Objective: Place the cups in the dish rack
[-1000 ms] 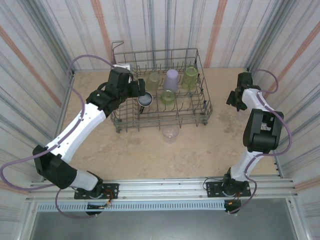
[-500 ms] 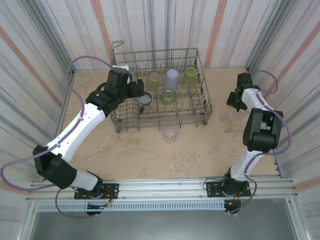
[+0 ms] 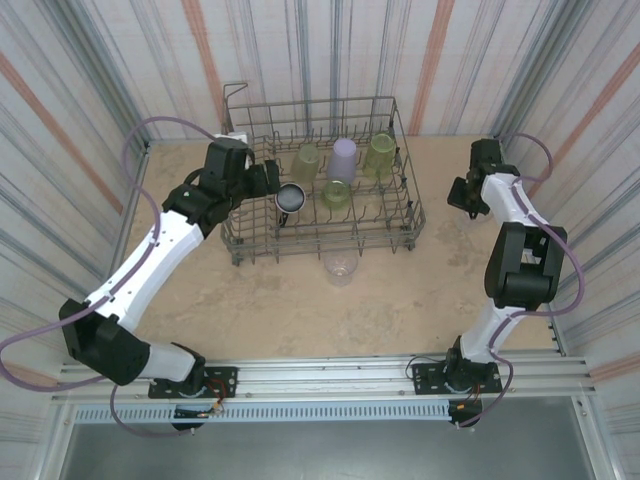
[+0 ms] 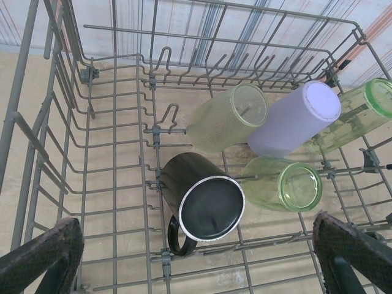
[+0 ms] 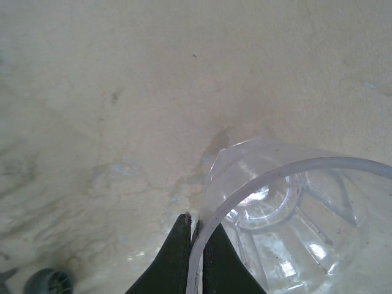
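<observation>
The dish rack [image 3: 412, 218] stands at the back middle. Inside it lie three yellow-green cups [image 3: 306, 160], a lavender cup [image 3: 342, 158] and a dark cup [image 3: 291, 197] with a shiny rim. My left gripper [image 3: 272, 180] hovers open over the rack's left end, and the dark cup [image 4: 205, 202] lies apart from its fingers [image 4: 43, 257], between and beyond them. My right gripper [image 5: 195, 223] is shut on the rim of a clear cup [image 5: 288, 220], one finger inside the wall and one outside, at the far right of the table [image 3: 466, 195].
Another clear cup [image 3: 340, 266] sits on the table just in front of the rack. Striped walls close in on three sides, and the right wall is close behind the right arm [image 3: 520, 260]. Bare tabletop [image 3: 300, 310] lies between the rack and the arm bases.
My right gripper has shut on the clear cup's rim and shifted slightly to the left. My left gripper has drawn back a little to the left, away from the dark cup, still open.
</observation>
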